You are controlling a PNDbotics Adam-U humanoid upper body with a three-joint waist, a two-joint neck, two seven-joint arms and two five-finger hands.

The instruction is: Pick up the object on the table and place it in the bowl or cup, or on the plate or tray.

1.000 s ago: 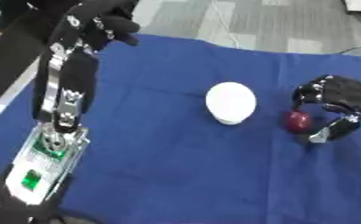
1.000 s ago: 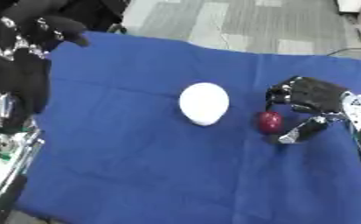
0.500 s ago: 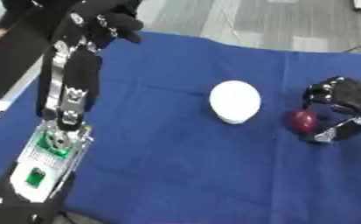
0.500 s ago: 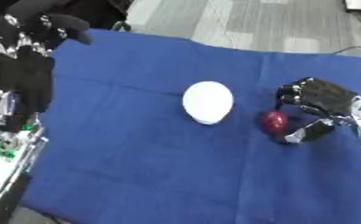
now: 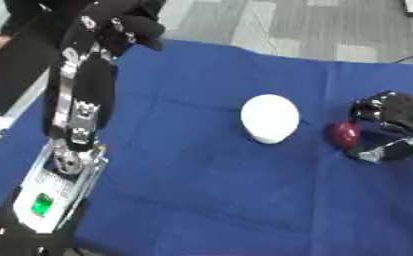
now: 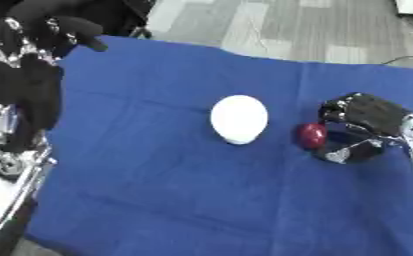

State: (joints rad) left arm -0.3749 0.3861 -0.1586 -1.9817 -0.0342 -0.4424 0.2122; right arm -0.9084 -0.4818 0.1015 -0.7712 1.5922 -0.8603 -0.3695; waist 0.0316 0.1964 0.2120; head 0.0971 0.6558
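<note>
Dark red and round, the ball [image 6: 312, 135] lies on the blue cloth [image 6: 174, 190] covering the tabletop, just right of an upright white bowl [image 6: 239, 119]. The right hand [image 6: 367, 127] sits just beside the ball on its right, fingers [image 6: 349, 152] curled around toward it but not closed on it; actual contact cannot be told. The left hand [image 5: 113, 22] hangs raised at the upper left, fingers curled, holding nothing.
</note>
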